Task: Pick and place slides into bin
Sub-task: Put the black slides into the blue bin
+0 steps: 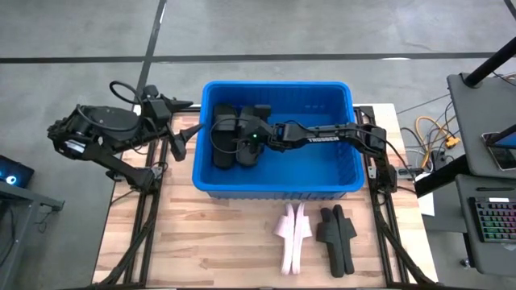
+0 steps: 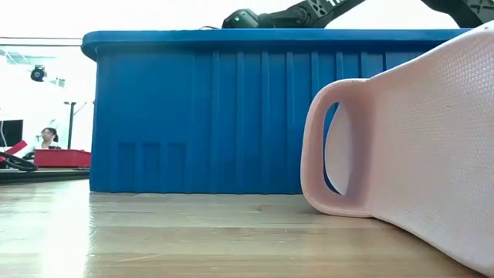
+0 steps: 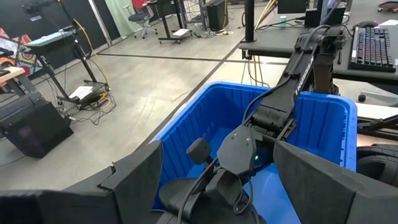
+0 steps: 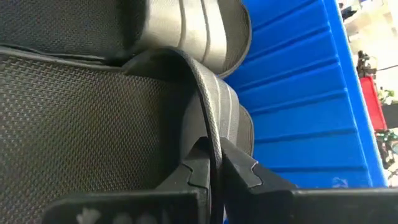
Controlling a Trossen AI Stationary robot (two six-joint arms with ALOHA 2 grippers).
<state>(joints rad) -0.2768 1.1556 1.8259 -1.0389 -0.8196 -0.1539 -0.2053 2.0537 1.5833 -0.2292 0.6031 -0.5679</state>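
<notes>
- While my right gripper [image 4: 214, 171] sits inside the bin [image 1: 278, 181], I see it clenched on a black slide's strap [image 4: 208, 87]
- Left gripper [image 1: 179, 141] waits released beside the bin

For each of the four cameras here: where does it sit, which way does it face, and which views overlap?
High: overhead, looking straight down on the blue bin, both arms, the pink slides and black slides on the table.
Low: at tabletop height, facing the bin wall past a pink slide; an arm shows above the rim.
Left wrist: beside the bin, looking into it at the right arm; the left pincer is open.
Right wrist: inside the bin; the right pincer is shut on a black slide's strap.
All views share the bin.
</notes>
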